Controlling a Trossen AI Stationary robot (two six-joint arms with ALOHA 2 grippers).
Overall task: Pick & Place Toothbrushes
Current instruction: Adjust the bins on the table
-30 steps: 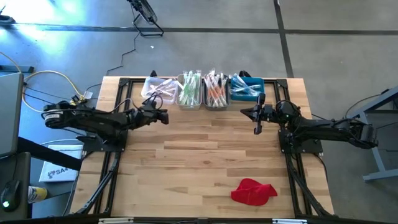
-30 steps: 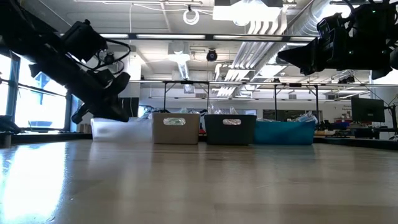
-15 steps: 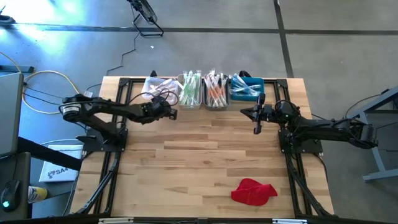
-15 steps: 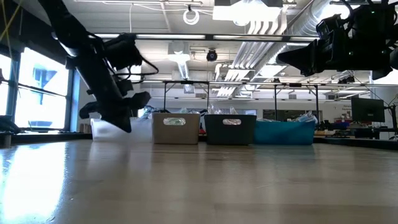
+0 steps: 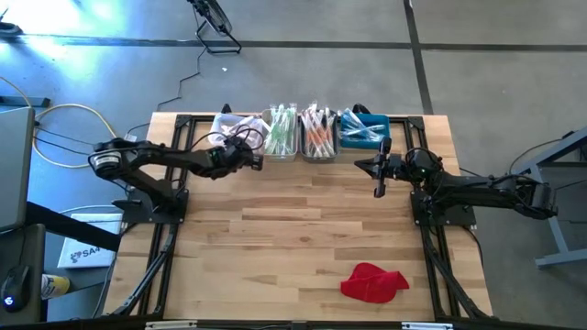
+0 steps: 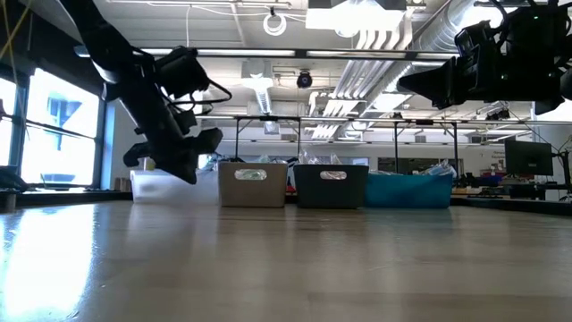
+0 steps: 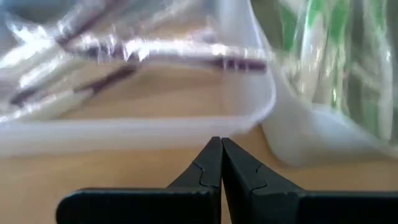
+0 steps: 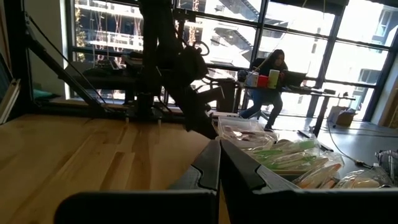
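In the left wrist view the wrapped toothbrushes (image 7: pixel 124 53) blur into streaks, the green ones (image 7: pixel 329 50) at three o'clock run off the edge, handle details unreadable.

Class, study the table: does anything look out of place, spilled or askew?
One thing stands out: a crumpled red cloth lies alone on the table's near right part, far from the four bins lined up along the far edge. The toothbrushes all sit inside the bins; none looks spilled.

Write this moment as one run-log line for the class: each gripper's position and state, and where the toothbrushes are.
left gripper: shut, empty, by white bin | right gripper: shut, empty, waiting near blue bin | toothbrushes: in bins
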